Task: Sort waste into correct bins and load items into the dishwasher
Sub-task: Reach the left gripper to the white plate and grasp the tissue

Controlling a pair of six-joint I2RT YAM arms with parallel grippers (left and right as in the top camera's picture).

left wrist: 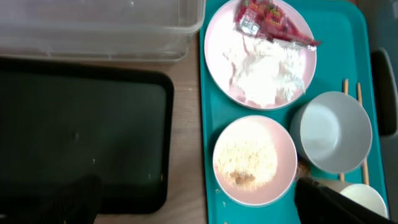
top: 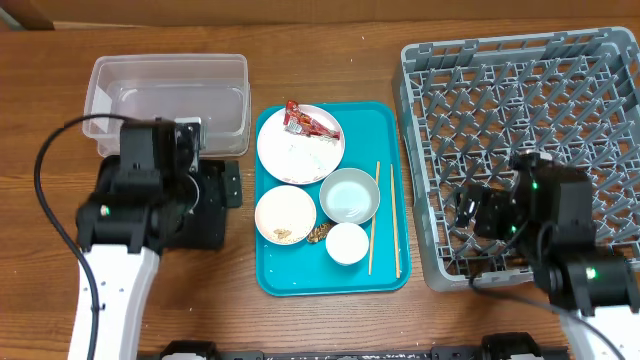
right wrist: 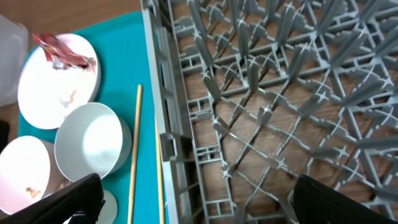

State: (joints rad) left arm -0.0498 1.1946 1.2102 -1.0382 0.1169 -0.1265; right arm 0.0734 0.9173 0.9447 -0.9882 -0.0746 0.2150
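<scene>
On the teal tray (top: pixel 385 120) we count one plate, two bowls, one cup (top: pixel 347 243) and two chopsticks (top: pixel 373 220). One wrapper (top: pixel 308 122) and one tissue (left wrist: pixel 264 68) lie on the plate, with rice (left wrist: pixel 245 158) and what may be brown scraps in the pink bowl. One tub (top: pixel 170 90) and one black tray (left wrist: pixel 81 124) sit left and one rack (top: pixel 520 100) right, while the left gripper (left wrist: pixel 199 205) and right gripper (right wrist: pixel 193 202) each have fingers apart, holding nothing.

No legible text; print on red snack wrapper (left wrist: pixel 272 20) too blurred.

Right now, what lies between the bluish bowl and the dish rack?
The two chopsticks, lying apart on the teal tray; the overhead view shows this most clearly.
</scene>
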